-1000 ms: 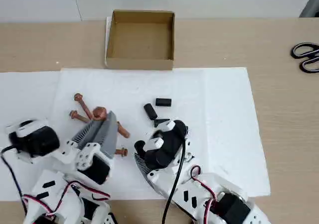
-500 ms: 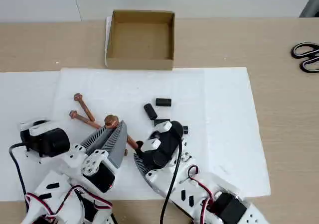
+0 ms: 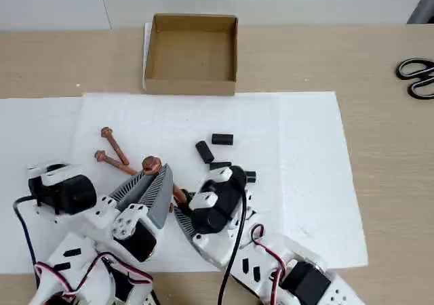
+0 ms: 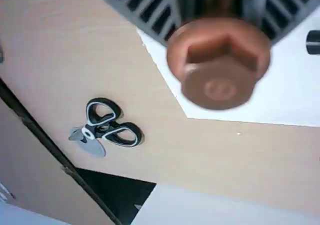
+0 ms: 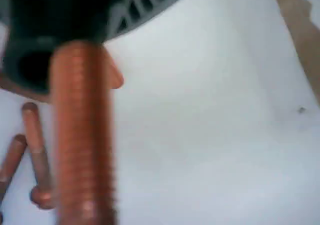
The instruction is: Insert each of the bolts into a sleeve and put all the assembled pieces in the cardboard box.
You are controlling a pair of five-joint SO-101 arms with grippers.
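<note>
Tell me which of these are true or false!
1. The cardboard box is empty. True.
2. The left tool holds a bolt. True.
3. The scissors lie inside the box. False: they lie on the bare table, far off to the side.
4. Three loose bolts lie on the white sheet. True.
5. All the black sleeves are already in the box. False: several lie on the white sheet.
</note>
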